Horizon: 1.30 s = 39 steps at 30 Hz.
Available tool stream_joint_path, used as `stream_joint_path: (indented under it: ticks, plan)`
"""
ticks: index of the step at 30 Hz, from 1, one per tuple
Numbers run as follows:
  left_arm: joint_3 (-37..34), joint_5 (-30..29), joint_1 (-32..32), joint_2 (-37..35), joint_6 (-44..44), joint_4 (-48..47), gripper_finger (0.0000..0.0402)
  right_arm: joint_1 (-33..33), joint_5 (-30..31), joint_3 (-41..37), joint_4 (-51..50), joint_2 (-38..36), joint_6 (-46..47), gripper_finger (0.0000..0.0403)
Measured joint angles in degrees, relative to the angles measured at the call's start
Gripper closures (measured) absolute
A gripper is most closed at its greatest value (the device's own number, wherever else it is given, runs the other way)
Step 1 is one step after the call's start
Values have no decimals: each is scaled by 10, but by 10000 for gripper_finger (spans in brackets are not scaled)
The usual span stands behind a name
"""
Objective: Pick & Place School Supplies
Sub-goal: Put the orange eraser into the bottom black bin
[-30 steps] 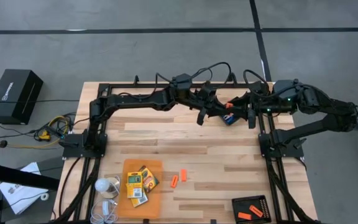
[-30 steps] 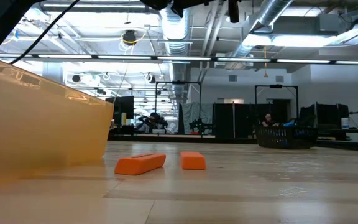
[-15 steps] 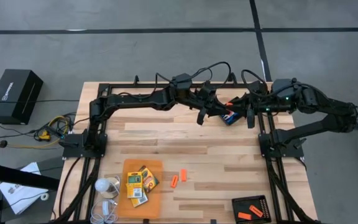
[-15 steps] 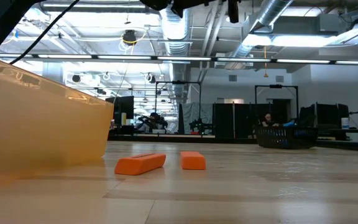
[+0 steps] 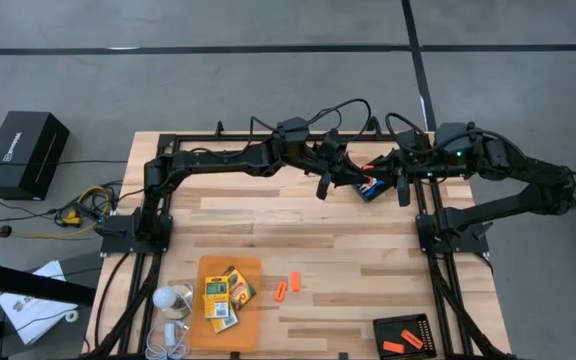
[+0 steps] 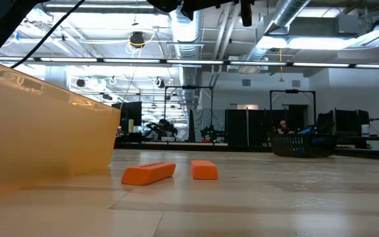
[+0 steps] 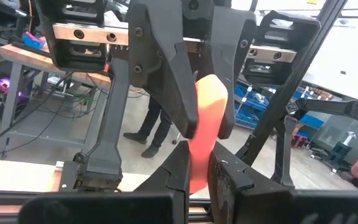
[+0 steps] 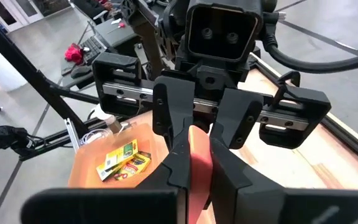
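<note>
A: What's in hand?

B: A short stubby orange stick [image 7: 205, 134], pinched by both at once. The left gripper [image 5: 340, 172] and right gripper [image 5: 388, 180] meet tip to tip up in the air at the far end of the table. In the left wrist view the left gripper's own fingers are closed on one end and the other arm's fingers clamp the opposite end. The right wrist view shows the same from the other side, the stick [image 8: 199, 155] between both pairs.

A: How does it handle?

B: Judging by look: light, matte, probably foam or soft rubber, slightly squashy, not fragile, not slippery. Best taken across the narrow flat faces near one end, leaving the other end free for the second gripper. That's roughly the hold here.

A: Other supplies?

B: Two more orange sticks [image 5: 287, 285] lie on the wooden table [image 5: 348, 240], well below and away from both grippers. Small yellow-and-green crayon boxes [image 5: 224, 292] sit in the orange bin [image 5: 215, 266]. A black tray [image 5: 405, 335] holds two more orange pieces.

A: Risk?

B: A tug between the arms could bend the stick or drop it if both let go.
</note>
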Motion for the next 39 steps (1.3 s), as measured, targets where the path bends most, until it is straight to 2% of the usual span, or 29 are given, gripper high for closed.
stream_joint_path:
  ticks: [11, 16, 20, 26, 30, 34, 39]
  plan:
    - [0, -2, 1, 0, -1, -2, 380, 0, 2, 0, -1, -2, -24, 381]
    - [0, 5, 3, 0, 1, -2, 339, -28, -6, 14, -25, -6, -38, 381]
    - [0, 21, 13, 0, 5, -19, 302, -48, -4, 55, -88, -8, -52, 381]
    - [-3, 91, 53, 0, 7, -69, 274, -67, 0, 130, -194, -9, -55, 381]
    - [-20, 113, 83, 0, 19, -78, 273, -55, -12, 152, -287, -18, 5, 381]
    - [-48, 137, 117, 0, 22, -86, 280, -10, -27, 138, -368, -41, 91, 381]
    - [-80, 198, 161, 0, 17, -97, 287, 79, -31, 78, -377, -45, 192, 381]
